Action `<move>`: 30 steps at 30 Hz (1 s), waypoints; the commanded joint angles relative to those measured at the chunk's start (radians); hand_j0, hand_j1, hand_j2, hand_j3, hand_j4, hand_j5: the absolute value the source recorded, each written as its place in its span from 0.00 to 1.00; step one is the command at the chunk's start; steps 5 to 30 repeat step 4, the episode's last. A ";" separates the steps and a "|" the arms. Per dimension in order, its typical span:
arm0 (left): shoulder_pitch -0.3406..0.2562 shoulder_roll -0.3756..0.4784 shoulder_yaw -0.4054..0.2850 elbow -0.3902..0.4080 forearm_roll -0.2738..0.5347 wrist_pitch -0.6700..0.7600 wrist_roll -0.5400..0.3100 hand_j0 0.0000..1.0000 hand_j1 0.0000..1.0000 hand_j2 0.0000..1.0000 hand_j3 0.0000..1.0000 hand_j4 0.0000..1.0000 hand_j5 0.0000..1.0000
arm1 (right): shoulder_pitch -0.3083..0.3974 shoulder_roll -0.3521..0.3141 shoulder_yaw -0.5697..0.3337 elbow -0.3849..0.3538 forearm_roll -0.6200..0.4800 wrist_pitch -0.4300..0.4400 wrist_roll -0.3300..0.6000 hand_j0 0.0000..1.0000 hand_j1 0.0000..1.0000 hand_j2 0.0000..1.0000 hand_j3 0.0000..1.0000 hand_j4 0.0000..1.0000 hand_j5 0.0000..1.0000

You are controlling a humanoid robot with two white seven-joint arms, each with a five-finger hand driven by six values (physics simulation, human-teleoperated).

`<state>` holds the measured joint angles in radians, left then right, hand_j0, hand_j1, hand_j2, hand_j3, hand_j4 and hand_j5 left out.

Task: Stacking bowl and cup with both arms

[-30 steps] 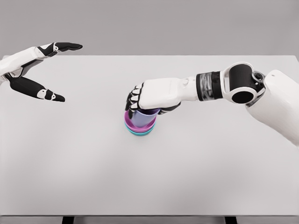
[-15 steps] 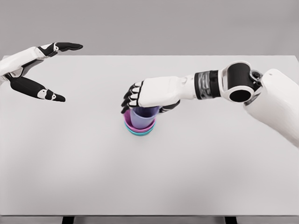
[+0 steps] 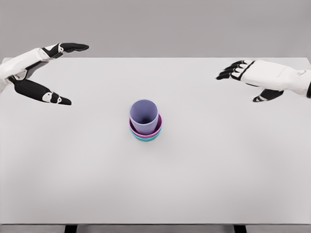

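Note:
A lavender cup (image 3: pixel 144 116) stands upright inside a pink bowl (image 3: pixel 156 127), which is nested in a teal bowl (image 3: pixel 146 138), all near the middle of the white table (image 3: pixel 155 184). My right hand (image 3: pixel 245 80) hovers open over the table's far right, well away from the stack and holding nothing. At the far left my left hand (image 3: pixel 68 73) stays open too, thumb and fingers spread wide, with nothing between them.
The table's front edge runs along the bottom of the view, with dark legs (image 3: pixel 71 228) under it. A plain grey wall stands behind the table.
My right hand has let go of the lavender cup and pulled back to the far right. The cup now stands alone in the bowls. The left hand barely moved.

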<state>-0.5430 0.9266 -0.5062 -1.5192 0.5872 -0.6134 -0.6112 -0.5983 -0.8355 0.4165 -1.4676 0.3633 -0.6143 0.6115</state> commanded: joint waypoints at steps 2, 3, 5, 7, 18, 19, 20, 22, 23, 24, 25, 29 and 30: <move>0.000 -0.002 0.002 -0.001 0.008 0.002 0.000 1.00 1.00 1.00 1.00 1.00 1.00 | 0.002 -0.031 -0.019 0.024 -0.009 0.003 -0.001 1.00 1.00 1.00 1.00 1.00 1.00; 0.002 -0.002 0.002 -0.001 0.008 0.002 0.000 1.00 1.00 1.00 1.00 1.00 1.00 | 0.005 -0.034 -0.021 0.026 -0.009 0.003 -0.001 1.00 1.00 1.00 1.00 1.00 1.00; 0.006 -0.006 0.003 0.001 0.010 0.002 0.000 1.00 1.00 1.00 1.00 1.00 1.00 | 0.003 -0.034 -0.021 0.026 -0.009 0.003 -0.001 1.00 1.00 1.00 1.00 1.00 1.00; 0.006 -0.006 0.003 0.001 0.010 0.002 0.000 1.00 1.00 1.00 1.00 1.00 1.00 | 0.003 -0.034 -0.021 0.026 -0.009 0.003 -0.001 1.00 1.00 1.00 1.00 1.00 1.00; 0.006 -0.006 0.003 0.001 0.010 0.002 0.000 1.00 1.00 1.00 1.00 1.00 1.00 | 0.003 -0.034 -0.021 0.026 -0.009 0.003 -0.001 1.00 1.00 1.00 1.00 1.00 1.00; 0.006 -0.006 0.003 0.001 0.010 0.002 0.000 1.00 1.00 1.00 1.00 1.00 1.00 | 0.003 -0.034 -0.021 0.026 -0.009 0.003 -0.001 1.00 1.00 1.00 1.00 1.00 1.00; 0.006 -0.006 0.003 0.001 0.010 0.002 0.000 1.00 1.00 1.00 1.00 1.00 1.00 | 0.003 -0.034 -0.021 0.026 -0.009 0.003 -0.001 1.00 1.00 1.00 1.00 1.00 1.00; 0.006 -0.006 0.003 0.001 0.010 0.002 0.000 1.00 1.00 1.00 1.00 1.00 1.00 | 0.003 -0.034 -0.021 0.026 -0.009 0.003 -0.001 1.00 1.00 1.00 1.00 1.00 1.00; 0.006 -0.006 0.003 0.001 0.010 0.002 0.000 1.00 1.00 1.00 1.00 1.00 1.00 | 0.003 -0.034 -0.021 0.026 -0.009 0.003 -0.001 1.00 1.00 1.00 1.00 1.00 1.00; 0.006 -0.006 0.003 0.001 0.010 0.002 0.000 1.00 1.00 1.00 1.00 1.00 1.00 | 0.003 -0.034 -0.021 0.026 -0.009 0.003 -0.001 1.00 1.00 1.00 1.00 1.00 1.00; 0.006 -0.006 0.003 0.001 0.010 0.002 0.000 1.00 1.00 1.00 1.00 1.00 1.00 | 0.003 -0.034 -0.021 0.026 -0.009 0.003 -0.001 1.00 1.00 1.00 1.00 1.00 1.00; 0.006 -0.006 0.003 0.001 0.010 0.002 0.000 1.00 1.00 1.00 1.00 1.00 1.00 | 0.003 -0.034 -0.021 0.026 -0.009 0.003 -0.001 1.00 1.00 1.00 1.00 1.00 1.00; 0.006 -0.006 0.003 0.001 0.010 0.002 0.000 1.00 1.00 1.00 1.00 1.00 1.00 | 0.003 -0.034 -0.021 0.026 -0.009 0.003 -0.001 1.00 1.00 1.00 1.00 1.00 1.00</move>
